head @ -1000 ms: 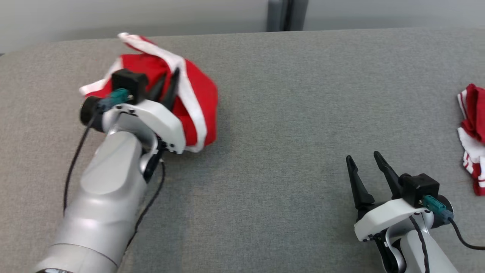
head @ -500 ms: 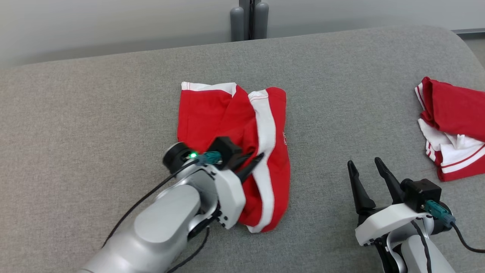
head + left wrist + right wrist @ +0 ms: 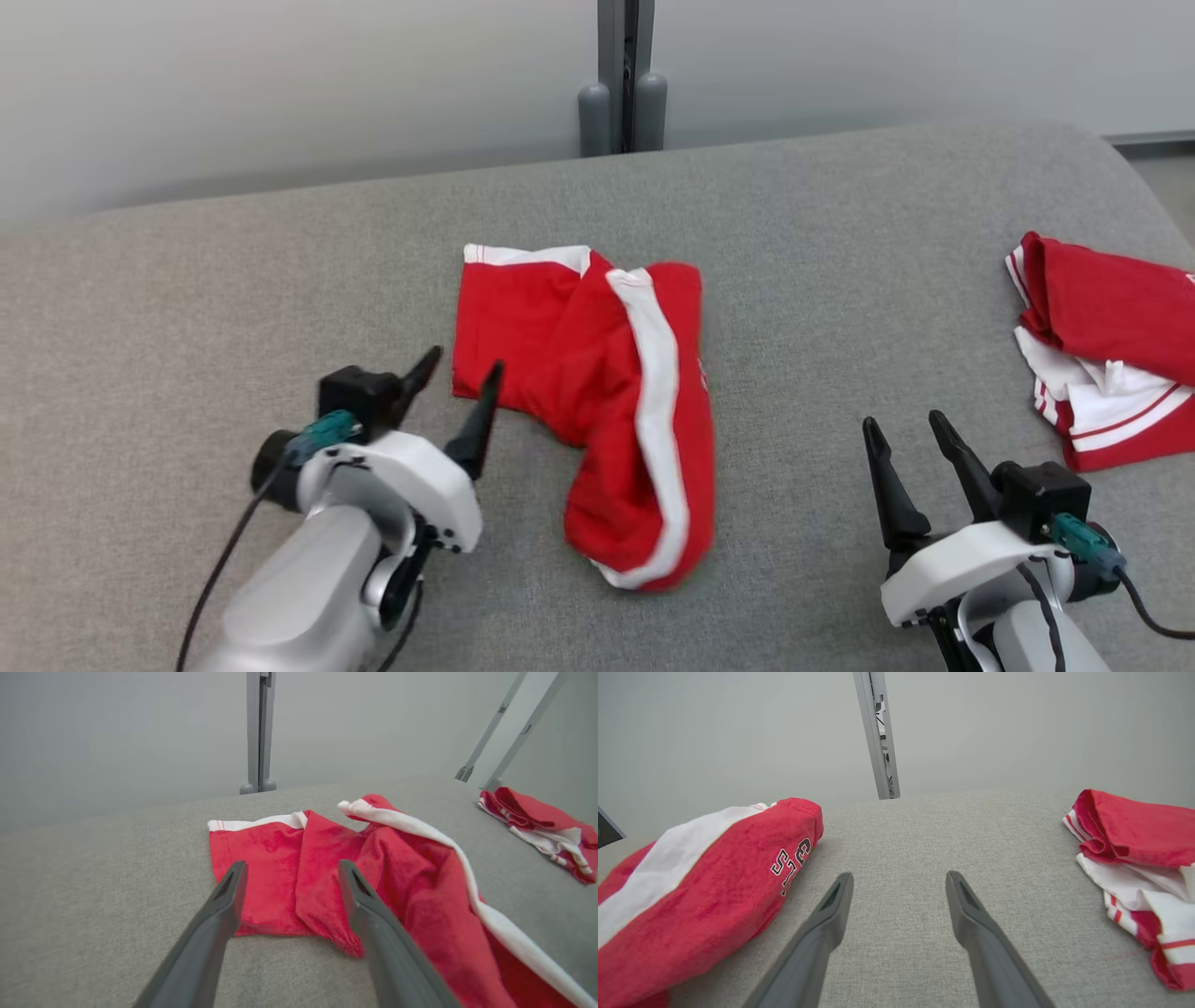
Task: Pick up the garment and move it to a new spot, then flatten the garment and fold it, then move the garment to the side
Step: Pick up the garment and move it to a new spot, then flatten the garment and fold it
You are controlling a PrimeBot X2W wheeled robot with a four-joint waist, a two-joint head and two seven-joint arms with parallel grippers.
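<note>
Left tool (image 3: 466, 358): mine, spread wide just beside the crumpled red white-striped cloth shorts (image 3: 607, 392), drawing back from them.
Right tool (image 3: 903, 419): mine, spread, empty, apart.

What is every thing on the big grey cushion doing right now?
Red fabric garment with a white stripe: rumpled, partly doubled over, lying free on the grey cushion.
Second red-and-white garment: bunched up at the right, untouched.
Left end effector: open, empty, beside the striped garment.
Right end effector: open, empty, apart from both garments.
</note>
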